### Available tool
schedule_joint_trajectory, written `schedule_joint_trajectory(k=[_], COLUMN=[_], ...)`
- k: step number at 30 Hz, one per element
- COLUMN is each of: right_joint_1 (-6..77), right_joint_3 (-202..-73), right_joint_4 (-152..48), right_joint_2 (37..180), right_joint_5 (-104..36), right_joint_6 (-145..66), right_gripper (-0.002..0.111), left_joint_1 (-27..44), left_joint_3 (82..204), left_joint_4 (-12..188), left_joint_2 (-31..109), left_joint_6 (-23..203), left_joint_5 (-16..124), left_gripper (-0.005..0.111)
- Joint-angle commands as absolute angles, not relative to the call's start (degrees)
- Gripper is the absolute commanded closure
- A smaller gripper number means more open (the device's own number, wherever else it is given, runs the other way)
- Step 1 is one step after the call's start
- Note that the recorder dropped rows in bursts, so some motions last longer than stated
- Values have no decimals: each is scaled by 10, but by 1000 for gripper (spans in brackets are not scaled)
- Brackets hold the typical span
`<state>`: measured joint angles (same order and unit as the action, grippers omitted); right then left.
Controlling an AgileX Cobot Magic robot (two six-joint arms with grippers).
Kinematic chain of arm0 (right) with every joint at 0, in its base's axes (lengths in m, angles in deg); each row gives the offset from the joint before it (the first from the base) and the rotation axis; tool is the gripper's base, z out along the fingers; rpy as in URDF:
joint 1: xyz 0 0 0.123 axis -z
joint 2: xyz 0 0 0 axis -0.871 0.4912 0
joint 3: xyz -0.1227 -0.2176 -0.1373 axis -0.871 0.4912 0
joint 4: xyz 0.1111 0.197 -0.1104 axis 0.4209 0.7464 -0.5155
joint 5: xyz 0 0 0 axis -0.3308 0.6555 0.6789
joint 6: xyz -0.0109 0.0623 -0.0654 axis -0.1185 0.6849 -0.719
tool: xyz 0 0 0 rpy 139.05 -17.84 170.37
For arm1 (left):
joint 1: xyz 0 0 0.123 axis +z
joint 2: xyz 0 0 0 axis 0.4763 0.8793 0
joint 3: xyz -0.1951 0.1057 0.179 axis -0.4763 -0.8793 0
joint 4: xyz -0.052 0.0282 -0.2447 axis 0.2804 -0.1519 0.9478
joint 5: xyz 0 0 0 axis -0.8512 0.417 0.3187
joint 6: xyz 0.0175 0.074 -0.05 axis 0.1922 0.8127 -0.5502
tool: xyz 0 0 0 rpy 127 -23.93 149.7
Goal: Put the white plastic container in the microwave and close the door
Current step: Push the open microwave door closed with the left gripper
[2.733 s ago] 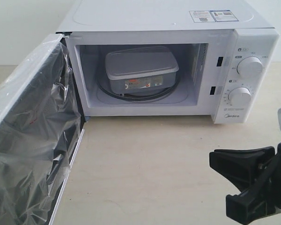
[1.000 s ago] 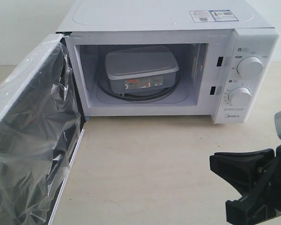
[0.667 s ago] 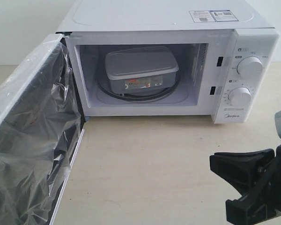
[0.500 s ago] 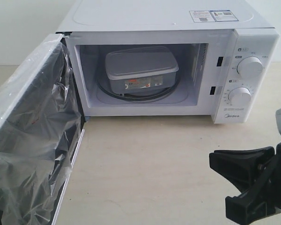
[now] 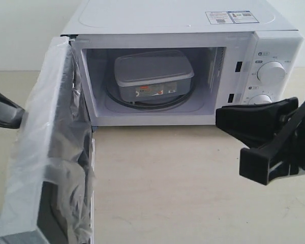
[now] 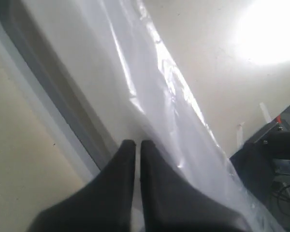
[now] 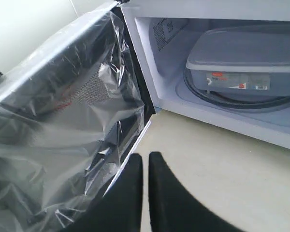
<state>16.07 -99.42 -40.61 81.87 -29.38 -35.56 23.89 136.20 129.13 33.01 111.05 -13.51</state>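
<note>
Pale bench (image 5: 168, 178) w/ white microwave (image 5: 173, 20), film-wrapped door (image 5: 56, 101) half-open. Inside, on turntable (image 5: 142, 105): white plastic container (image 5: 152, 68), lid on. Left gripper (image 6: 135, 143): jaws clenched, empty, at door's outer side. Right gripper (image 7: 145, 154): jaws clenched, empty, above bench.

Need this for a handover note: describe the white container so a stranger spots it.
Find the white microwave with its door swung open. Inside, on the turntable, sits the white plastic container: flat, lidded, with a red-and-white label facing out.
</note>
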Motion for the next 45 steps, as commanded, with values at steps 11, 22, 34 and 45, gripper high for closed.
schedule_joint_trajectory(k=[11, 22, 34, 45], right_joint_1=[161, 161, 161, 256], right_joint_3=[-1002, -1002, -1002, -1002], right_joint_4=[-416, -426, -429, -458], right_joint_2=[810, 747, 745, 745], right_joint_5=[-301, -285, -260, -200], right_joint_6=[-361, -361, -357, -327], right_gripper=[108, 108, 108, 108], left_joint_1=[149, 104, 104, 104], left_joint_3=[1364, 1366, 1366, 1366], left_joint_4=[1369, 1426, 1426, 1426], left_joint_2=[436, 470, 470, 470], left_joint_6=[1194, 1238, 1254, 1266], left_joint_5=[-36, 42, 29, 29], left_gripper=[102, 102, 102, 102])
